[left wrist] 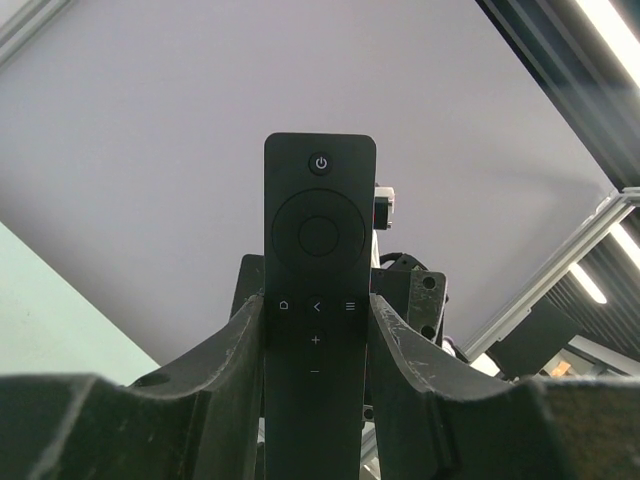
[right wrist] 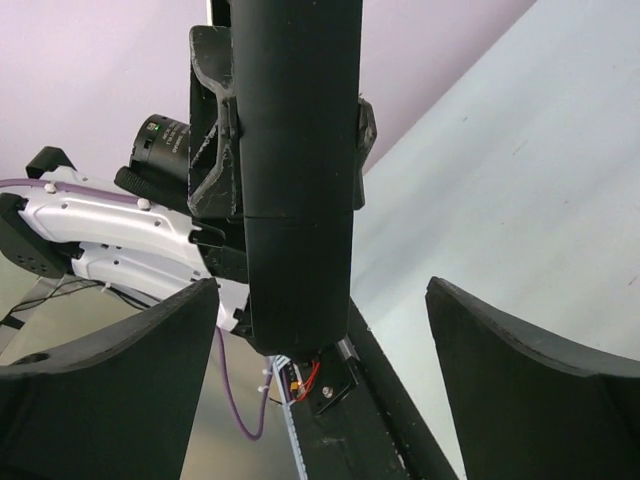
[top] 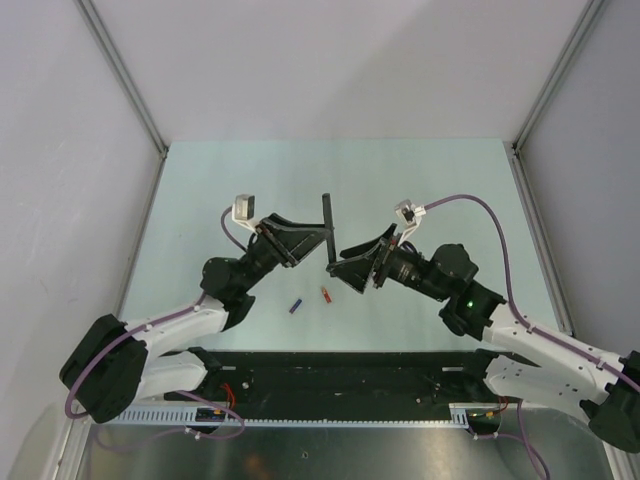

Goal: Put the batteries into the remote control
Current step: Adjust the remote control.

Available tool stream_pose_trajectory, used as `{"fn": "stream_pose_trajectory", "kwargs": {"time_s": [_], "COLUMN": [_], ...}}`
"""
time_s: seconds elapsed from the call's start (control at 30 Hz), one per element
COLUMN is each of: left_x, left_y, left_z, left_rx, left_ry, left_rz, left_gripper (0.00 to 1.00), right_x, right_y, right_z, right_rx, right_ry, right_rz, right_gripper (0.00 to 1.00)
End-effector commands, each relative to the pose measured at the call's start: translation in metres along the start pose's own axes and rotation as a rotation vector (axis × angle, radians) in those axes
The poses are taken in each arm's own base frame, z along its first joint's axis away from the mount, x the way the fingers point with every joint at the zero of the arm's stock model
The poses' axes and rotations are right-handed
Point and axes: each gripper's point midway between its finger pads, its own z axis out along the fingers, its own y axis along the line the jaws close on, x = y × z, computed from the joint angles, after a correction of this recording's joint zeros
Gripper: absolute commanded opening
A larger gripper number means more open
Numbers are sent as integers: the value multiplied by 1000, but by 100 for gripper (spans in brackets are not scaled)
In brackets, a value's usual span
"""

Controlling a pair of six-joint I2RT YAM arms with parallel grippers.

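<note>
Gripping remote (left wrist: 318, 235) upright mid-frame with left claw (left wrist: 315, 340) part-closed, presenting back for loading; right claw (right wrist: 322, 292) wide open, empty; batteries (top: 325, 294) loose below.

A pale green table (top: 200, 180) is shown from above, bounded at the far side and along both flanks by grey walls (top: 330, 70) set in metal rails. Two small cells are laid directly on its surface, toward the near middle: a blue battery (top: 295, 305) and, near it to the right, an orange-red battery (top: 325, 294). They are not touching, and each is laid on its side at a slant. A black panel (top: 330, 375) is stretched along the near edge.
</note>
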Motion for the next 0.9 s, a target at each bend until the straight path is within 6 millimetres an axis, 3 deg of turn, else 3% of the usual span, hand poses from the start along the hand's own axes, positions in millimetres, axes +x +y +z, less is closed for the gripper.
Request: {"fn": "stream_pose_trajectory", "kwargs": {"time_s": [0.0, 0.17, 0.23, 0.4, 0.47, 0.53, 0.57, 0.63, 0.67, 0.7, 0.73, 0.8, 0.87], "left_x": [-9, -9, -9, -10, -9, -10, -10, -11, -13, -13, -14, -20, -28], "left_y": [-35, -37, -37, -37, -37, -38, -37, -37, -36, -35, -32, -22, -5], "left_z": [0, -1, -1, -1, -1, -1, -1, -1, -2, -3, -6, -15, -25], "left_rx": [141, 145, 146, 145, 146, 147, 146, 144, 141, 140, 131, 98, 39], "left_ry": [-49, -49, -50, -53, -51, -52, -54, -60, -63, -63, -62, -82, -108], "left_rz": [23, 31, 32, 33, 38, 37, 41, 45, 57, 67, 77, 92, 99], "left_gripper": [0, 0, 0, 1, 5, 16, 41, 70, 77, 94, 100, 100, 100], "right_x": [-14, -10, -8, -6, -4, -3, -3, -1, -3, -4, 1, -3, -3], "right_y": [15, 17, 18, 21, 23, 26, 28, 30, 34, 35, 31, 33, 22], "right_z": [8, 12, 12, 10, 9, 8, 6, 3, -1, -3, -7, -16, -23], "right_rx": [-70, -87, -95, -101, -105, -113, -121, -123, -132, -133, -106, -93, -13], "right_ry": [-53, -34, -27, -20, -13, -8, -6, 3, 1, 5, 28, 24, 40], "right_rz": [-13, -2, -3, -14, -19, -23, -25, -34, -39, -54, -52, -82, -94], "right_gripper": [88, 83, 72, 55, 47, 40, 37, 33, 32, 31, 31, 30, 30]}}
